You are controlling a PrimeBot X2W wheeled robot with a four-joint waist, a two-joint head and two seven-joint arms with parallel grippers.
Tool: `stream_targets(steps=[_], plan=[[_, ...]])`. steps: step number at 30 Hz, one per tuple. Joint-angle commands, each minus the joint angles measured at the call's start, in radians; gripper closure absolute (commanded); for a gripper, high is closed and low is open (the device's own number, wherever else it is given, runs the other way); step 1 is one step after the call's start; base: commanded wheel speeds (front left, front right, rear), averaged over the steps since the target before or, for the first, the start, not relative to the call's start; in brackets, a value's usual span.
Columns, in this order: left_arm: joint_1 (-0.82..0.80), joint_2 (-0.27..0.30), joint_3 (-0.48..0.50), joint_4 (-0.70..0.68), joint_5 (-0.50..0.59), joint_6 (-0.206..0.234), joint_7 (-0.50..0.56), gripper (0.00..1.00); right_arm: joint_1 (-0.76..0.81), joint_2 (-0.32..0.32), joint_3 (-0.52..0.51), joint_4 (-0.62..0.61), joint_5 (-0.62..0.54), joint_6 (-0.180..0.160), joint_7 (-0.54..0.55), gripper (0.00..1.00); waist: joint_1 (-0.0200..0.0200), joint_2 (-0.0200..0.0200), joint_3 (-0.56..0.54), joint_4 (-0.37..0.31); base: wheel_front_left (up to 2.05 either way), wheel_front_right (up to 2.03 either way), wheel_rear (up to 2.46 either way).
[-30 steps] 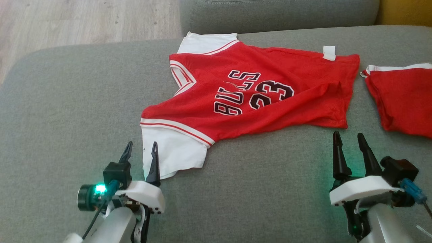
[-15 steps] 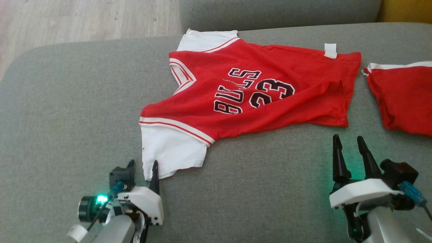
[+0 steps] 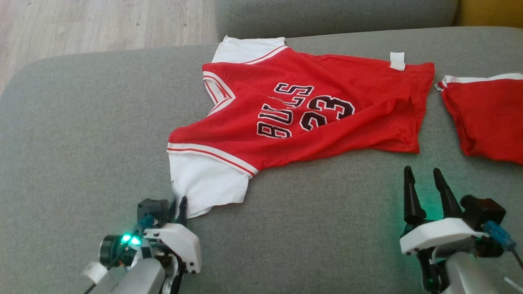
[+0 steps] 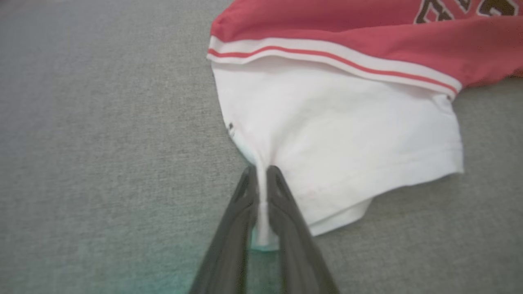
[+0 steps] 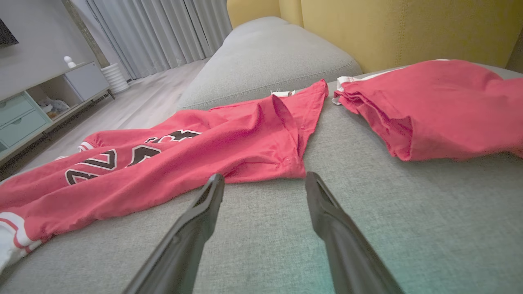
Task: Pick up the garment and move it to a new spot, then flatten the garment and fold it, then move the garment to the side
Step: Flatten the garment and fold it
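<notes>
- My left gripper (image 3: 179, 203) clamps the jersey's (image 3: 327, 122) sleeve (image 3: 206, 183); the jersey stretches off toward 2 o'clock.
- My right gripper (image 3: 423, 173) gapes empty, hem corner (image 3: 412, 146) near at 12.

Garment (image 4: 335, 134) (red body) cut off.

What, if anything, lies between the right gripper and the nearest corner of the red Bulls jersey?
Nothing visible does. Only bare grey sofa cushion separates the open right gripper from the near hem corner of the jersey. The second red garment lies off to the robot's right, apart from that path.
</notes>
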Motion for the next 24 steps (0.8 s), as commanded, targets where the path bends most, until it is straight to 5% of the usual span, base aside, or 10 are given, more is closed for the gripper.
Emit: stream_targets(steps=[1, 12, 24], plan=[[-0.007, 0.018, 0.016, -0.018, -0.006, -0.005, 0.003, 1.00, -0.039, -0.003, 0.010, -0.014, -0.019, -0.001, -0.013, 0.00, 0.0000, -0.0001, -0.001, 0.002, 0.00, 0.00, 0.00], [-0.035, 0.025, 0.080, -0.114, 0.007, 0.052, -0.200, 1.00, -0.212, -0.003, -0.124, 0.140, -0.106, -0.001, 0.134, 0.00, 0.0000, -0.0001, 0.007, 0.030, 0.00, 0.00, 0.00], [-0.051, 0.021, 0.066, -0.123, 0.007, 0.044, -0.214, 1.00, -0.335, -0.003, -0.141, 0.316, -0.157, -0.001, 0.193, 0.00, 0.0000, -0.0001, 0.032, 0.050, 0.00, 0.00, 0.00]])
